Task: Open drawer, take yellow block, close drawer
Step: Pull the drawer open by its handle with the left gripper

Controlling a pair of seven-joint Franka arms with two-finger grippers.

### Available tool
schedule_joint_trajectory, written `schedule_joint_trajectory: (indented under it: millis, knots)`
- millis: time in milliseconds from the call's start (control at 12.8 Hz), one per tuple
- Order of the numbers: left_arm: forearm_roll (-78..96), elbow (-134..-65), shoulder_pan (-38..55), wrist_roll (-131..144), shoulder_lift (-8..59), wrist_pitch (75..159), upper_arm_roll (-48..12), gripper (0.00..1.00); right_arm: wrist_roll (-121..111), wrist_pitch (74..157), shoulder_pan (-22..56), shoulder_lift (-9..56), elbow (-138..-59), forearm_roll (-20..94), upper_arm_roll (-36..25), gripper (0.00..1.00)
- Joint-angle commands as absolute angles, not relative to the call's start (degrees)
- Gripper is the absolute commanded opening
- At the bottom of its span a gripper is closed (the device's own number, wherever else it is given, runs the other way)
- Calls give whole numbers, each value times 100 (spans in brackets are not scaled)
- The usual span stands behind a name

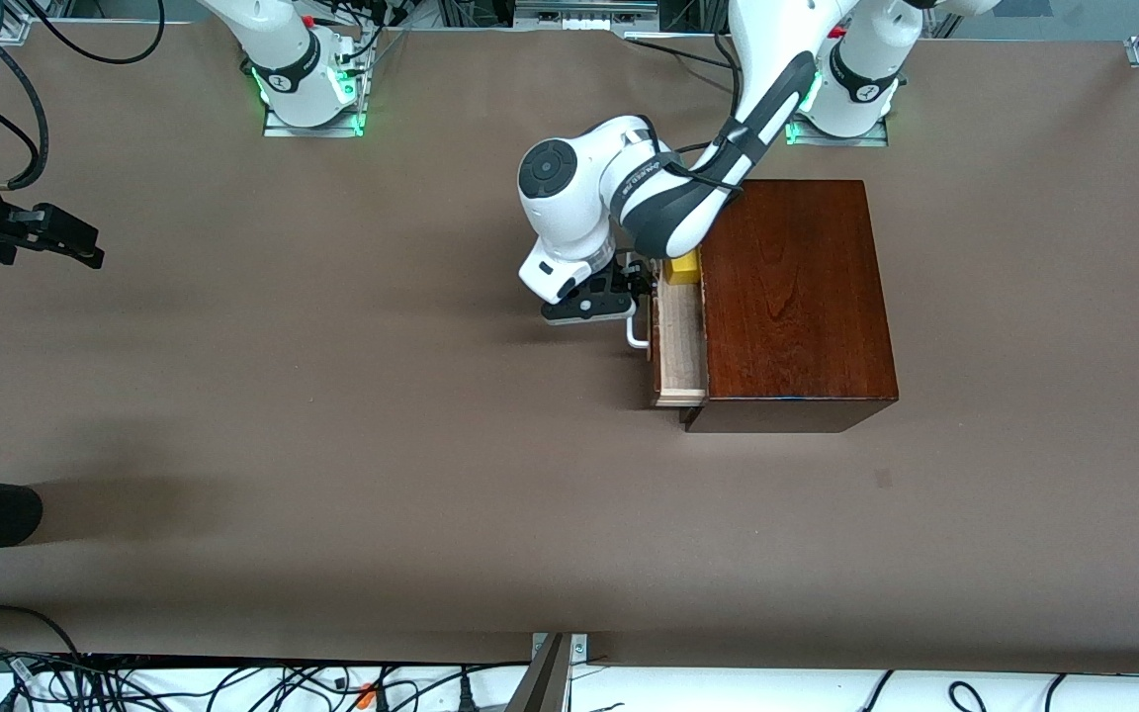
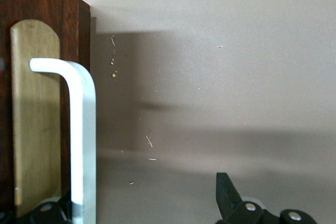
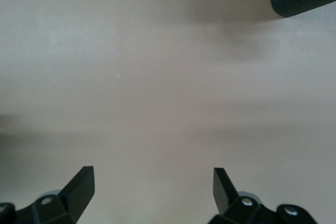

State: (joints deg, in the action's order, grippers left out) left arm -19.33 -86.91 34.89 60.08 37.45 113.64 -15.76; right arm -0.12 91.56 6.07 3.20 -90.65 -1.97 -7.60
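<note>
The right gripper (image 3: pixel 152 192) waits with its fingers spread wide and empty over bare desk (image 1: pixel 332 445) at the right arm's end. Toward the left arm's end, the drawer (image 1: pixel 680 341) stands partly pulled out of the dark wooden box (image 1: pixel 792 297), and the yellow block (image 1: pixel 683 265) lies inside it. The left gripper (image 1: pixel 634 297) is at the drawer's white loop handle (image 2: pixel 84 140), fingers open with one on either side of the bar.

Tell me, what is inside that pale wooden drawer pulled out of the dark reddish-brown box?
A small bright yellow block lies in the pale wooden drawer, at the end toward the robots' bases. The left arm partly covers that end, and whatever lies within the box is hidden.
</note>
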Motion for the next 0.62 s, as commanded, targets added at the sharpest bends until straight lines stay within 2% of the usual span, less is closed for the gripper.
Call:
schedule_joint_trajectory:
  millis: [0, 547]
  knots:
    - [-1327, -8156, 3753, 6248, 4175, 12163, -1740, 100, 9, 9132, 589, 211, -9088, -158, -747, 100]
    - [-1336, -8156, 3990, 6565, 4438, 12542, -1731, 100, 9, 9123, 589, 211, -9088, -158, -747, 100]
